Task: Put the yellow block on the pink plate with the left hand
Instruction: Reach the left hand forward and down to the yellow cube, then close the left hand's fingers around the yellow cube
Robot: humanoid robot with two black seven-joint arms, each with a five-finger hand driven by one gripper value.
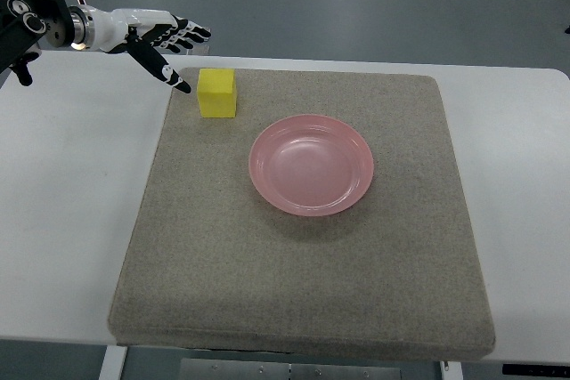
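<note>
Top view: left robot hand (169, 46), fingers spread and empty, beside yellow block (216, 92); pink plate (311, 164) unobstructed.

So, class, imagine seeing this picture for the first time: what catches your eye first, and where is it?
The pink plate stands out, empty near the middle of the grey mat. Next comes the yellow block at the mat's far left corner. The left hand hovers just left of the block, fingers spread, holding nothing.
</note>
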